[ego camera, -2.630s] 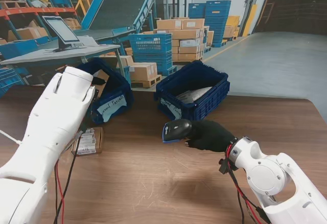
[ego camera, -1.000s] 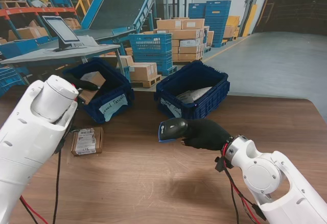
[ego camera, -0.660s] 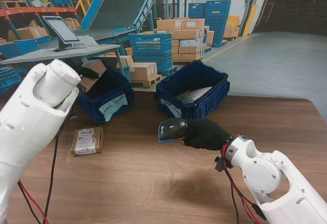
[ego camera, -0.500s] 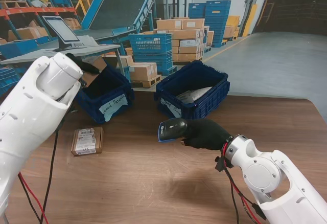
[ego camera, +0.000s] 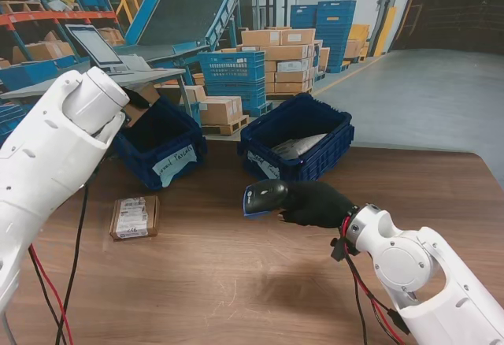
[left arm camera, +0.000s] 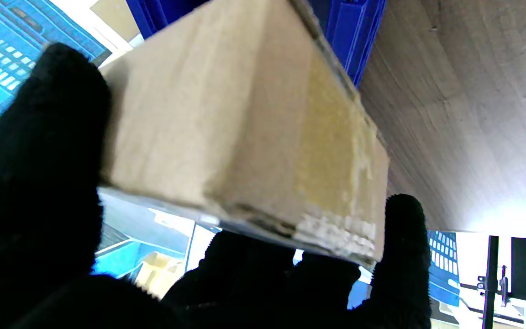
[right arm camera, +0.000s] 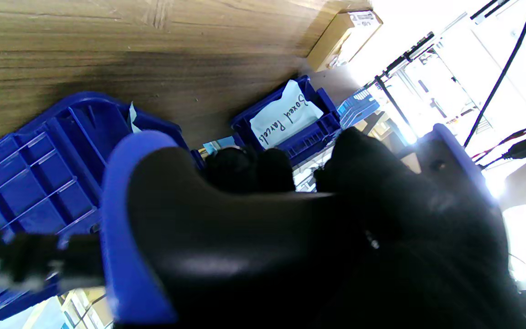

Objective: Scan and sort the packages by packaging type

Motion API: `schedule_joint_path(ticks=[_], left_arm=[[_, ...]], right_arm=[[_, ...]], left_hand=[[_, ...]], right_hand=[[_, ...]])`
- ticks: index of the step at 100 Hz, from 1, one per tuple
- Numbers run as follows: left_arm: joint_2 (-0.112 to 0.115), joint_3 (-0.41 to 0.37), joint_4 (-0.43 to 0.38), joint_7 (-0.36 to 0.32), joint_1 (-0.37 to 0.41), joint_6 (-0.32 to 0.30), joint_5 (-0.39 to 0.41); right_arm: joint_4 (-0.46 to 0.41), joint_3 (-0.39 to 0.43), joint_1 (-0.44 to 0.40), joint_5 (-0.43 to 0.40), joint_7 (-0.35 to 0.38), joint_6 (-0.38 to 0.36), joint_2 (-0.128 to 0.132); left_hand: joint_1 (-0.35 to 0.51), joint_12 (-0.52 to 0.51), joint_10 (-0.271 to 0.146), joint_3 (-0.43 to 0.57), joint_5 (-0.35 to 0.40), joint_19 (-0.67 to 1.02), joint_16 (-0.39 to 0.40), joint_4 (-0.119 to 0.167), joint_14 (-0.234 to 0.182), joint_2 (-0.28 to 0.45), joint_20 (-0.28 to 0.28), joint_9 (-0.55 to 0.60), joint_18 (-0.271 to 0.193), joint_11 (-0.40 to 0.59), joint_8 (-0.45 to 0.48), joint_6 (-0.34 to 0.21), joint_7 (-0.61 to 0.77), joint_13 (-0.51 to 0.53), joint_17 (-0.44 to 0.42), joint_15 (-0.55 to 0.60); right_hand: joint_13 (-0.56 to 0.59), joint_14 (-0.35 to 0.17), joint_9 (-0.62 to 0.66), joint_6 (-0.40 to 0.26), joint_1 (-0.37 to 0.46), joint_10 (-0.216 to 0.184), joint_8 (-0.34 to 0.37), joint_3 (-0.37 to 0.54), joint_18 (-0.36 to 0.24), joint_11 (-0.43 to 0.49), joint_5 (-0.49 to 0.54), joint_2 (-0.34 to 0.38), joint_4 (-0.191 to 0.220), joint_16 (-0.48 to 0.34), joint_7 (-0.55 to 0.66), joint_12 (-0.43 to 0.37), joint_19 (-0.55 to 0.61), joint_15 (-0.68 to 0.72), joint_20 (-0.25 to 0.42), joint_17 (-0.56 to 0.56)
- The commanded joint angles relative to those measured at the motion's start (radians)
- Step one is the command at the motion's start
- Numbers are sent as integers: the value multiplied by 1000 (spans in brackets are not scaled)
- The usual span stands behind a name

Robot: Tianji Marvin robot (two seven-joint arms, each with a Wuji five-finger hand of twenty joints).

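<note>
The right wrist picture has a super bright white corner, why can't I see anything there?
In the right wrist view, strong light washes out that corner beside the small box; the scanner in the right hand is close and soft. In the left wrist view, the cardboard box in the left hand looks blurry. The stand view is evenly lit.

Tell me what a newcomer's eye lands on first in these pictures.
First, the right hand near the table's middle, shut on a blue and black barcode scanner aimed toward my left. Next, the left hand, raised over the left blue crate labelled for boxed parcels, holds a cardboard box. Another small labelled box lies flat on the wooden table, nearer to me than that crate.
</note>
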Motion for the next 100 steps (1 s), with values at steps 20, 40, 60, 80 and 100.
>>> schedule_joint_path(ticks=[20,40,60,80,100], left_arm=[[2,65,54,-81,-55,-45,2],[12,91,55,-114,-69,-54,13],[30,115,35,-160,-75,-46,18],[43,126,17,-189,-75,-44,24],[47,130,15,-201,-78,-46,25]], right_arm=[[-4,-5,4,2,19,11,-4],[4,-5,6,7,27,10,-2],[6,-6,6,10,26,5,-2],[-2,2,-4,10,24,7,-3],[-8,7,-11,11,24,7,-3]], left_hand=[[316,26,-127,320,147,-58,-43,18,-98,227,1,43,11,10,17,-261,157,-35,-40,-48],[230,-79,-105,307,117,-90,-52,22,-89,218,6,-73,14,123,52,-235,121,-75,-60,-69],[165,-304,-96,267,74,-121,-55,22,-80,254,9,-158,18,185,93,-216,48,-110,-77,-86],[144,-326,-90,252,82,-132,-58,41,-80,290,11,-171,18,169,83,-194,-40,-121,-80,-95],[144,-329,-91,253,98,-133,-60,47,-81,295,11,-166,17,167,65,-194,-73,-118,-80,-98]], right_hand=[[5,1,13,-64,113,22,15,90,0,-4,64,89,-11,-4,28,5,6,4,8,-1],[4,0,12,-63,114,22,15,90,0,-4,64,89,-11,-4,28,5,6,3,8,-2],[4,0,12,-64,114,22,15,90,-1,-4,63,89,-10,-4,28,5,6,4,7,-1],[5,2,13,-63,114,22,15,90,-2,-4,64,88,-11,-4,28,5,5,4,7,-1],[4,0,13,-63,114,22,15,90,-1,-4,63,88,-11,-4,28,5,6,3,7,-1]])
